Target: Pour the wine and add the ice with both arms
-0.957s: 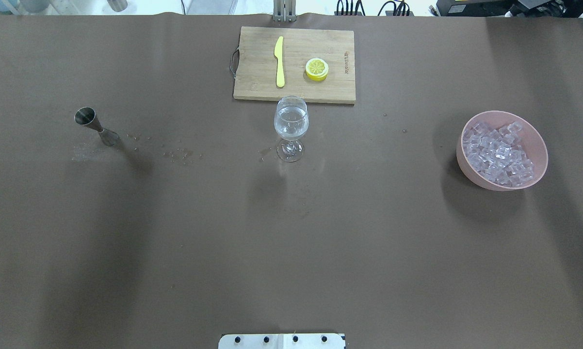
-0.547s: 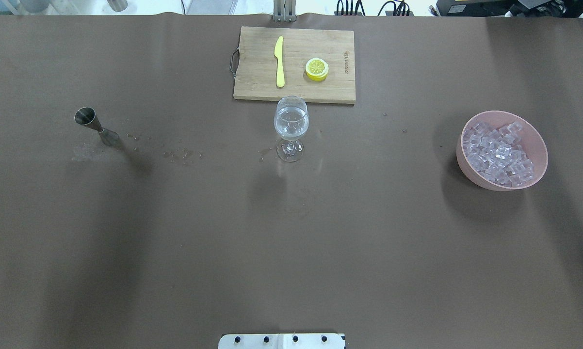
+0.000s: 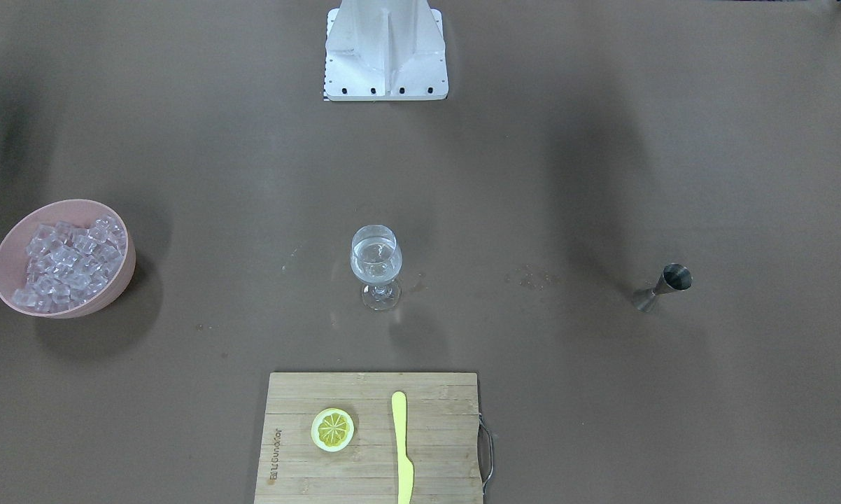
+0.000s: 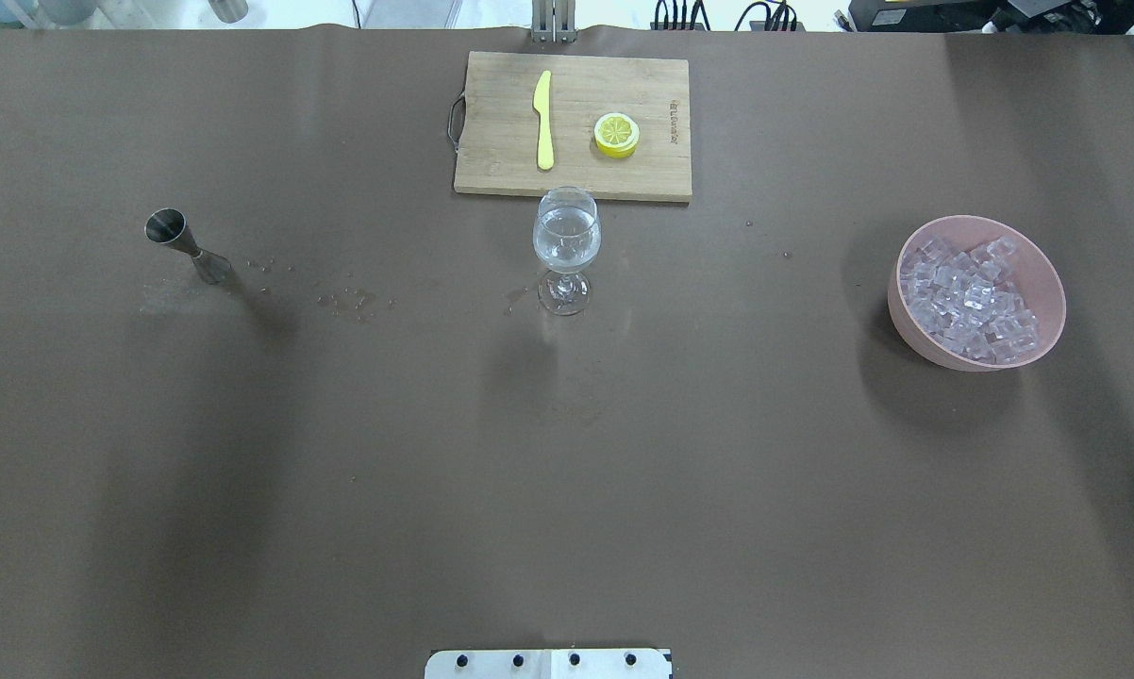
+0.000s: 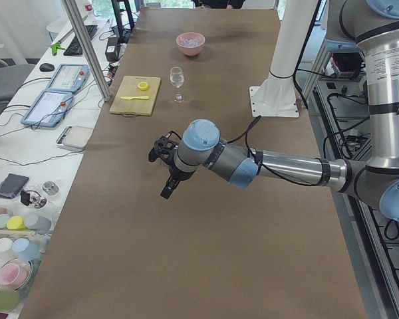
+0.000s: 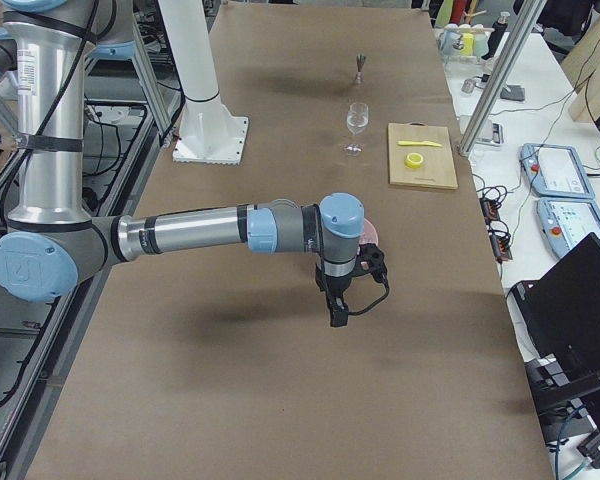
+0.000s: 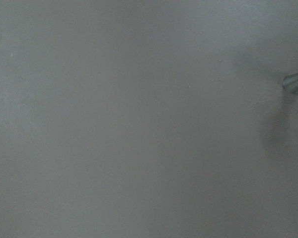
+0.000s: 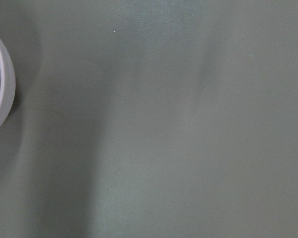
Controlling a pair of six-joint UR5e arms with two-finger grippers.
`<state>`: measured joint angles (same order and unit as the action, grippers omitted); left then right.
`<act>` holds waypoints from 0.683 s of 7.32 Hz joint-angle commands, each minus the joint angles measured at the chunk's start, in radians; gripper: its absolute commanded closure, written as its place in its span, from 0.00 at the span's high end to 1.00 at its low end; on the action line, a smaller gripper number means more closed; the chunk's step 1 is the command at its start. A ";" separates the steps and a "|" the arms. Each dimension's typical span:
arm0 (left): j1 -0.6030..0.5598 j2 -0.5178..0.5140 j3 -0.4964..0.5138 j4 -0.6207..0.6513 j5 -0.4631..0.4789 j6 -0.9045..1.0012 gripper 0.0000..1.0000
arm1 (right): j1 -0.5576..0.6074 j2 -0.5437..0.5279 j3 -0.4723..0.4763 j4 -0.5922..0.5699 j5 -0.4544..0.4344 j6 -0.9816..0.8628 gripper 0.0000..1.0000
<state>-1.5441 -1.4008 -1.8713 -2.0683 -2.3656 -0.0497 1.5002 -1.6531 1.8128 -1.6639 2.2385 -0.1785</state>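
Tabletop (image 5: 199, 266) is spreading brown beneath the left gripper (image 5: 167, 189), which is hanging mid-frame in the left-end view. The right gripper (image 6: 338, 312) is hanging likewise in the right-end view. Whether either is parted or clenched, I cannot tell. In the overhead view, wine (image 4: 567, 236) is sitting in the glass (image 4: 564, 297) at centre, and ice (image 4: 973, 302) is lying heaped in the pink bowl (image 4: 1039, 269) at right.

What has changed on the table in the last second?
Nothing visibly changed. The glass with the wine in it, the jigger, the pink bowl of ice and the cutting board all sit where they were.
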 commanded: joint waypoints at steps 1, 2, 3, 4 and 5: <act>0.002 -0.053 0.027 -0.140 0.000 -0.085 0.98 | 0.000 -0.007 0.002 0.001 0.001 0.001 1.00; 0.004 -0.081 0.026 -0.145 -0.006 -0.094 0.98 | 0.000 -0.007 0.002 0.001 0.003 0.004 1.00; 0.006 -0.086 0.020 -0.156 -0.009 -0.104 0.98 | 0.000 -0.007 0.002 0.001 0.001 0.007 1.00; 0.034 -0.093 0.003 -0.197 -0.006 -0.107 0.98 | 0.000 -0.007 0.000 0.000 0.004 0.007 1.00; 0.051 -0.101 -0.006 -0.232 -0.009 -0.152 0.99 | 0.000 -0.007 0.002 0.000 0.004 0.007 1.00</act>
<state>-1.5155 -1.4911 -1.8641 -2.2570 -2.3726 -0.1636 1.5002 -1.6597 1.8142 -1.6638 2.2417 -0.1724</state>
